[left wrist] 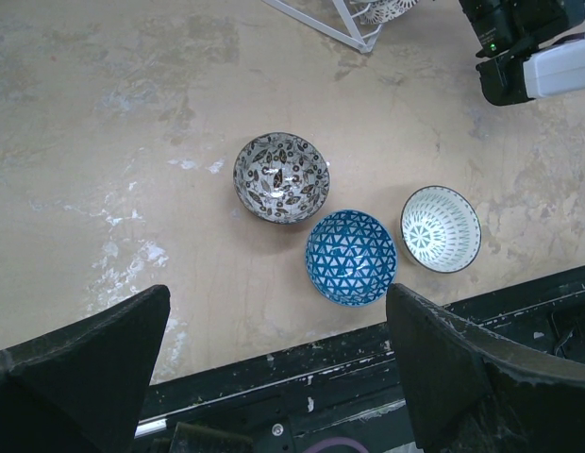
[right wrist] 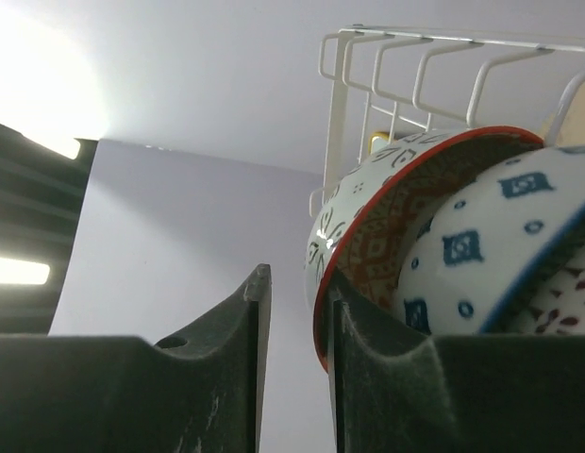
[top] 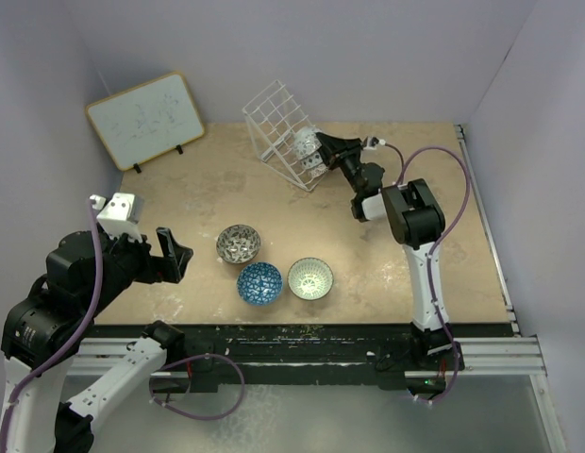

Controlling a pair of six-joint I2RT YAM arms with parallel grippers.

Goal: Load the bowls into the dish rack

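Three bowls sit on the table: a grey-silver bowl point(top: 239, 243) point(left wrist: 280, 176), a dark blue bowl point(top: 259, 283) point(left wrist: 351, 257) and a pale green-white bowl point(top: 310, 278) point(left wrist: 441, 228). The white wire dish rack point(top: 278, 123) point(right wrist: 368, 75) stands tilted at the back. It holds the red-pink bowl point(right wrist: 368, 217) and the light blue bowl point(right wrist: 500, 245) on edge. My right gripper point(top: 323, 149) point(right wrist: 300, 311) is at the rack, slightly open. Its right finger is inside the red-pink bowl's rim and its left finger stands apart outside. My left gripper point(top: 175, 255) point(left wrist: 274, 368) is wide open and empty, above the near table edge.
A wood-framed whiteboard point(top: 146, 120) leans at the back left. The black front rail point(left wrist: 302, 387) runs below the bowls. The right arm point(left wrist: 528, 47) shows in the left wrist view's upper right. Walls close in at the back and on both sides.
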